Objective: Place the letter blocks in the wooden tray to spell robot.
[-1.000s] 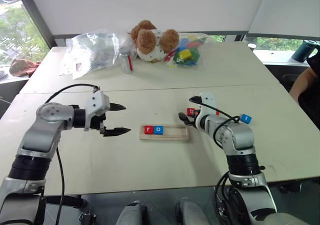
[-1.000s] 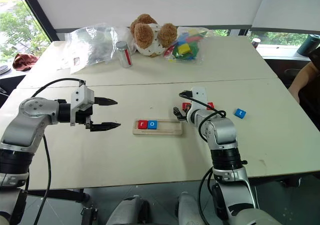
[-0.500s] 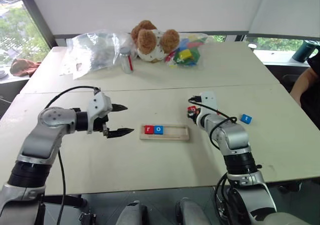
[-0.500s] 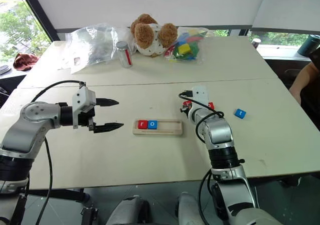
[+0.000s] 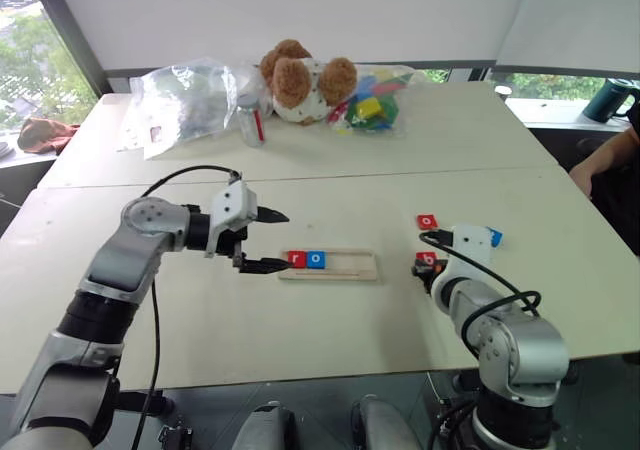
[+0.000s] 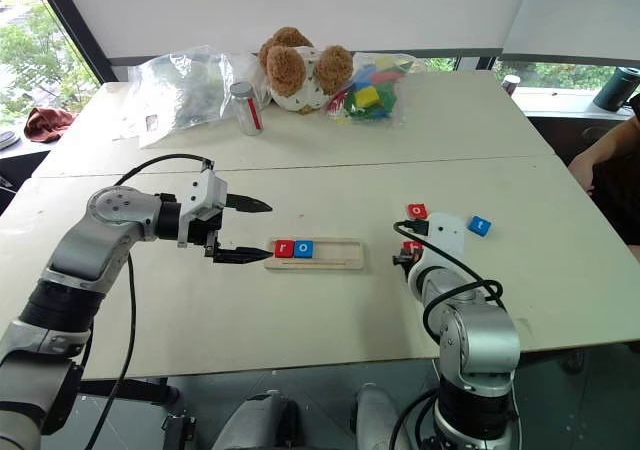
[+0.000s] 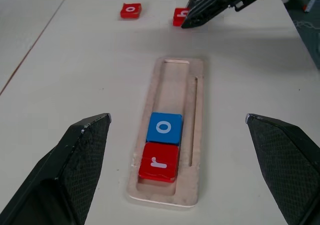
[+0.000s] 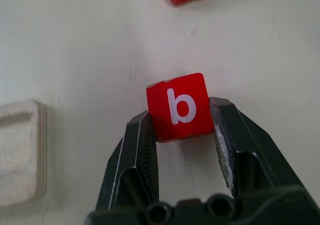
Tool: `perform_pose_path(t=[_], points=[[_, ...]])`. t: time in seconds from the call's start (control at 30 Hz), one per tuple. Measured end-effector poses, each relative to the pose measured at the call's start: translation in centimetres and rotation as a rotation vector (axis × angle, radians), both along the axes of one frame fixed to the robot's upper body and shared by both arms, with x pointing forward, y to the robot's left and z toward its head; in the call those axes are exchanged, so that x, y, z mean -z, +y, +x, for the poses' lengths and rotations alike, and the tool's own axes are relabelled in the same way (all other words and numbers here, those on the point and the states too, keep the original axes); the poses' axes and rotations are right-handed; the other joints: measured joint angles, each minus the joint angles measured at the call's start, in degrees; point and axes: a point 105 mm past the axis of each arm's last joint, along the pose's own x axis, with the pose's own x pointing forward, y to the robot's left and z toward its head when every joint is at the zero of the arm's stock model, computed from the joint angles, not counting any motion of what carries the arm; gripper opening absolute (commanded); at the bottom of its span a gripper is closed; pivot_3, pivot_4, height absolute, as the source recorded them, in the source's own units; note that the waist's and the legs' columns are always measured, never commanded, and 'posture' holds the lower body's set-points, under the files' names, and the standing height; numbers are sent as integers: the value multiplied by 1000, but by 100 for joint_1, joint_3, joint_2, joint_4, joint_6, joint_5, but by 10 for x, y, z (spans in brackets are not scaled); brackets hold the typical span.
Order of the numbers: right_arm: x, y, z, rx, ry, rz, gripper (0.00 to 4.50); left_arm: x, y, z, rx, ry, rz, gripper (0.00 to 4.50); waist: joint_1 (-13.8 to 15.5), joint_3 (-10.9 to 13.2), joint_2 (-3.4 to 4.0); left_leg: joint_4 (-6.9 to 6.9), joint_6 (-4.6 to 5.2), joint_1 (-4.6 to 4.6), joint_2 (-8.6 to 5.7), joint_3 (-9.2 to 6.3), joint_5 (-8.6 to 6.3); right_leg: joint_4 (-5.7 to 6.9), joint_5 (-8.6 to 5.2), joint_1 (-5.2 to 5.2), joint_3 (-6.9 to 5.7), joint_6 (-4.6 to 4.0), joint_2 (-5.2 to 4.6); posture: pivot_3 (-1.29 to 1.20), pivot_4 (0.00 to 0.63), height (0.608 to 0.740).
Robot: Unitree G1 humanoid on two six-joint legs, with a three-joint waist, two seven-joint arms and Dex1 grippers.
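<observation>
Left gripper is being held wide apart just left of the wooden tray, where red r tile and blue o tile are sitting. Right of it, red b tile is being clamped by right gripper; red o tile and blue tile are lying nearby.
</observation>
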Motion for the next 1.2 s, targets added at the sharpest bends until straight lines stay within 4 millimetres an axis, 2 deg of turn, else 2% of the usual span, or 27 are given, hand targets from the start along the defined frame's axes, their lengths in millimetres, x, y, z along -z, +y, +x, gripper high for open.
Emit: perform_pose_path(t=[0.03, 0.23, 0.27, 0.43, 0.53, 0.57, 0.63, 0.67, 0.73, 0.8, 0.97, 1.1, 1.2], points=[[0, 0, 1, 12, -5, 2, 1124, 1, 0, 0, 3, 6, 4, 4500, 1, 0, 0, 0, 0, 0, 0, 0, 0, 0, 0, 0, 0, 0, 0, 0, 150, 740], [2, -4, 4, 54, -15, -13, 4223, 4, -1, -1, 20, 11, 16, 4500, 6, 0, -1, 0, -1, 1, 1, -1, 1, -1, 0, 2, 0, 0, 1, 0, 150, 740], [1, -5, 4, 55, -14, -25, 4457, 4, -1, -1, 19, 11, 16, 4500, 5, -1, -1, 1, -1, 3, 1, -1, 1, -1, 0, 4, 0, 0, 0, 0, 150, 740], [-7, -8, 8, 9, -11, -93, 4457, 3, -2, -2, 21, 15, 19, 4500, -8, 2, 4, -1, -1, 7, 3, -2, 0, 0, 0, 5, 1, 0, 5, 0, 150, 740], [-51, -21, 24, -93, -141, -171, 4457, 1, 5, -2, 5, 20, 28, 4500, -4, 8, 12, 2, 0, 6, -1, 2, 0, -3, 0, 7, 1, 0, 1, 0, 150, 740], [-66, -22, 29, -187, -186, -193, 4457, -2, 8, -2, -1, 21, 26, 4500, 2, 8, 12, 1, 2, 6, 0, 1, -1, -9, -1, 8, -1, 0, 3, 0, 150, 740], [-78, -19, 31, -404, -215, -216, 4457, -5, 12, -2, -7, 21, 27, 4500, 35, 8, 7, -3, 9, 8, 4, -12, -5, -19, -2, 20, -14, 2, 8, 0, 150, 740], [-76, -19, 28, -525, -199, -234, 4457, -6, 13, -4, -1, 23, 31, 4500, 48, 10, 6, -7, 11, 7, 3, -14, -6, -23, -7, 24, -14, 8, 8, 0, 150, 740], [-58, -24, 13, -822, -99, -311, 4457, -7, 13, -11, 18, 34, 45, 4500, 52, 12, 6, -6, 26, 6, -2, -11, -15, -30, -13, 30, -11, 17, 4, 0, 150, 740], [-42, -34, 11, -978, -34, -299, 4457, -2, 17, -17, 22, 53, 77, 4500, -13, 17, -3, -2, 33, 13, -1, 9, -19, -35, -13, 35, 1, 19, -1, 0, 150, 740], [-28, -53, 25, -1178, -27, -401, 4457, 1, 10, -36, 59, 92, 80, 4500, -84, 25, -7, 7, 30, 22, 1, 18, -17, -14, -12, 33, 15, 19, -16, 0, 150, 740], [-34, -58, 34, -1270, -51, -434, 4457, 5, 22, -45, 23, 105, 139, 4500, -98, 28, -5, 0, 29, 22, 6, 12, -17, -13, -13, 27, 14, 18, -14, 0, 150, 740], [-24, -63, 34, -1308, -28, -427, 4457, 5, 24, -49, 1, 119, 120, 4500, -50, 28, -7, 1, 27, 19, 6, 10, -17, -15, -13, 26, 12, 18, -20, 0, 150, 740]])
